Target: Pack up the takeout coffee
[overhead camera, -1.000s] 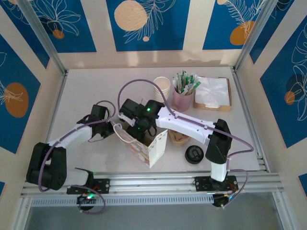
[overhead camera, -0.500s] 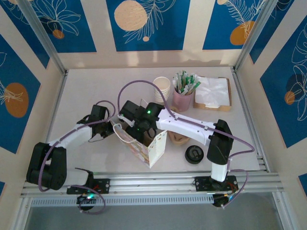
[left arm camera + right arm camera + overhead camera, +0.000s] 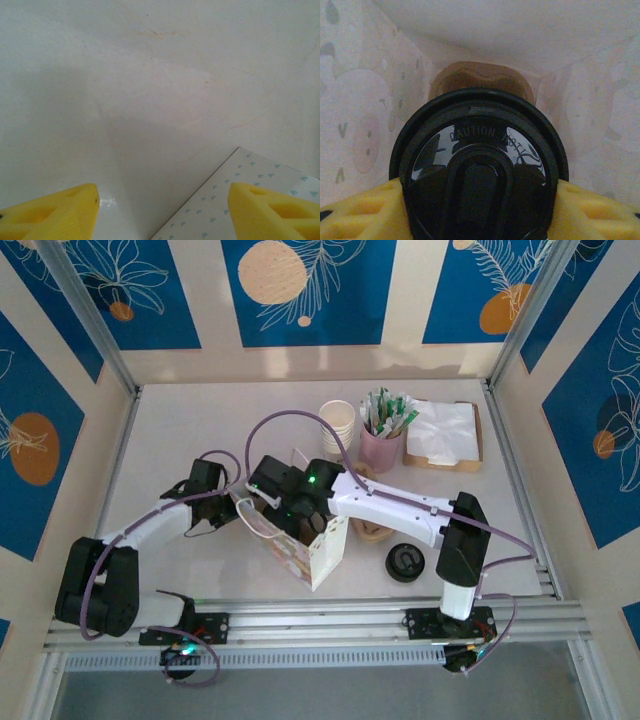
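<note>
My right gripper [image 3: 479, 212] clasps the takeout coffee [image 3: 479, 150], yellow fingers [image 3: 357, 212] pressed to both sides of its black lid. The cup is inside the paper bag [image 3: 318, 552], printed walls on either side, brown carrier [image 3: 480, 77] beyond it. My left gripper [image 3: 160, 212] hangs spread wide over the table [image 3: 150, 75], the bag's heart-printed corner showing by its right finger. From above, it sits just left of the bag.

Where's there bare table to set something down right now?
Bare: the far-left table left of the cup stack, and the right side in front of the napkin tray. Crowded around the paper bag and loose lid.
</note>
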